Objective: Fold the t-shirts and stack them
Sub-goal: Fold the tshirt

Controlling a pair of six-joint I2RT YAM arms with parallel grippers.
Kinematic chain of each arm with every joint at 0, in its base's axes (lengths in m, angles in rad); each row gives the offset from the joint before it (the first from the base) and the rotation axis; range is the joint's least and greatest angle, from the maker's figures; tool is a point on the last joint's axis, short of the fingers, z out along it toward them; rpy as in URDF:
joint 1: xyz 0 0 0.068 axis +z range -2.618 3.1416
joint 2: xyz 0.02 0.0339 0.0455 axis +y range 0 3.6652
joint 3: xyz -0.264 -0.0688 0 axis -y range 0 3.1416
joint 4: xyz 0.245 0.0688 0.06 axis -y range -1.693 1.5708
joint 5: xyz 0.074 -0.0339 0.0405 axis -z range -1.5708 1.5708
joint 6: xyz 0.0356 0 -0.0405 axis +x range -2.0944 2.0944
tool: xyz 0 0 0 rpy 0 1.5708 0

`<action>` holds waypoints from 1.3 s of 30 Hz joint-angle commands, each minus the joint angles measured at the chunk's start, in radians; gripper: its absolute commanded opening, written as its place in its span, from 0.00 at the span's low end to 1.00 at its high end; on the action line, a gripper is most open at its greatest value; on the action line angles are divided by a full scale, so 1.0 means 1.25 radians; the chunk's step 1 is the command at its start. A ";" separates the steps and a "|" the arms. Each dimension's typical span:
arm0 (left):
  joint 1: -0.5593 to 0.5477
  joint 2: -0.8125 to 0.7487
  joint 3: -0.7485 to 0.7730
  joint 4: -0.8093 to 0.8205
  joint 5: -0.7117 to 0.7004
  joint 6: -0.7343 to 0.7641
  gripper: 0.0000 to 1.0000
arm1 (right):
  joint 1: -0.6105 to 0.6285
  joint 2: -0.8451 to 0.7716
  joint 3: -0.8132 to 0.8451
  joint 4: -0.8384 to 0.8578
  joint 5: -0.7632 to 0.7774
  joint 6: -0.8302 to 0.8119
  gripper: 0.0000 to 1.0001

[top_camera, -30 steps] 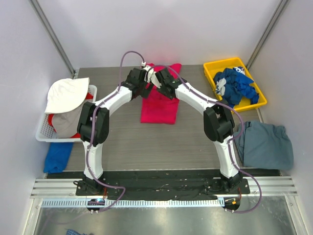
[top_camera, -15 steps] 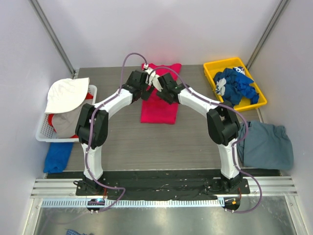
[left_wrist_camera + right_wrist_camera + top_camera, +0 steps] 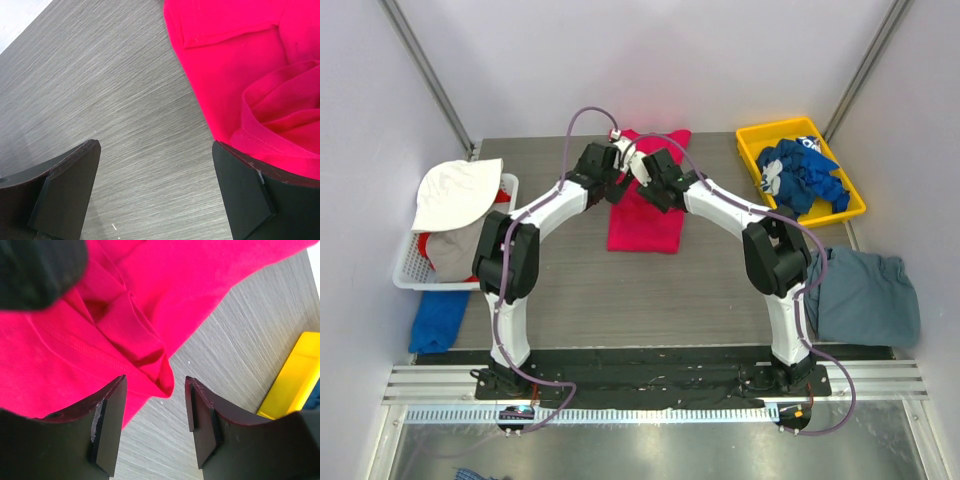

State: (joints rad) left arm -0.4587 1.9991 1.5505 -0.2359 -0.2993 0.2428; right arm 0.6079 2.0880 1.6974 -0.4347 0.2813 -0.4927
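Two arms meet over the far middle of the table (image 3: 600, 290). From above, their wrists cover the upper part of the pink-red t-shirt (image 3: 645, 225), so no fingertips are visible there. The shirt lies flat, a narrow, roughly rectangular shape of matte knit.

Left gripper (image 3: 155, 145): jaws wide apart, with only bare grey brushed-grain tabletop between them. The finger (image 3: 245, 195) on the right of its view sits at the shirt's stitched hem; touching or just above, cannot tell.

Right gripper (image 3: 155, 379): jaws partway apart, with a bunched, rolled fold of the shirt at the gap. Cloth not pinched; table grain shows between the pads. A dark blurred mass fills the upper left corner of that view, unidentifiable. Yellow tray (image 3: 295, 375) is cut off by the frame edge.

Elsewhere: royal blue t-shirts (image 3: 800, 175) are crumpled in the tray, far right. A slate grey-blue t-shirt (image 3: 865, 295) lies folded flat at the right table edge. White basket (image 3: 405, 268) on the left, contents mostly hidden under a white cloth (image 3: 455, 190).
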 commanded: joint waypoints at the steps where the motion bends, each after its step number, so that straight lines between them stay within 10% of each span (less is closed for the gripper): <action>1: 0.031 -0.015 0.005 0.018 0.041 0.007 1.00 | 0.021 -0.022 0.019 0.108 -0.062 0.033 0.56; 39: 0.174 -0.040 -0.003 0.050 0.095 -0.031 1.00 | 0.045 -0.003 -0.040 0.118 -0.068 0.037 0.47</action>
State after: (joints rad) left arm -0.2466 1.9987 1.5505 -0.2241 -0.1902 0.2153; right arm 0.6586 2.0876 1.6073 -0.3279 0.1879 -0.4561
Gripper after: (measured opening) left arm 0.996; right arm 0.499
